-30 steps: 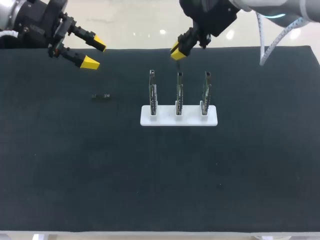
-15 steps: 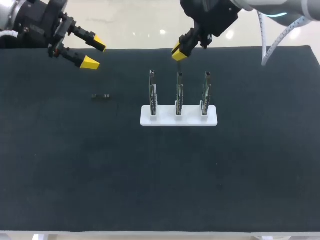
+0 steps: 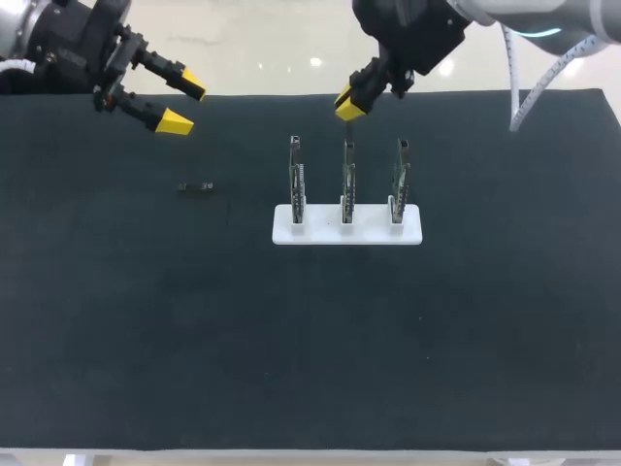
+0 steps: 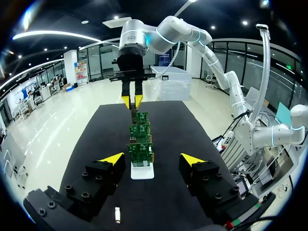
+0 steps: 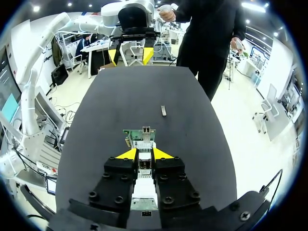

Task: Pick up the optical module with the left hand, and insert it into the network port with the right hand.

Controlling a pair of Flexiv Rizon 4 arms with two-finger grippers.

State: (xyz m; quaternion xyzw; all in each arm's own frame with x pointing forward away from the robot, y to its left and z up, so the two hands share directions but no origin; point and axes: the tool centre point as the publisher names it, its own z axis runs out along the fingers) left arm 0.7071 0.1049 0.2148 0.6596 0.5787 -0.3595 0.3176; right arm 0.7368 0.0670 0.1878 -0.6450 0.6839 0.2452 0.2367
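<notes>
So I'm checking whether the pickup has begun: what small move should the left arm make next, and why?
Probably lower the left pincer toward the optical module. The pincer is open and empty, up near the far edge of the mat, while the module lies untouched on the mat, apart from the white stand.

A wide, flat surface (image 3: 146, 340) covered in matte black fabric fills nearly the whole head view, its far edge running straight across. A thin pale rim (image 3: 310, 456) shows along its near edge. Light falls evenly on the cloth. In both wrist views it stretches away long and dark.
</notes>
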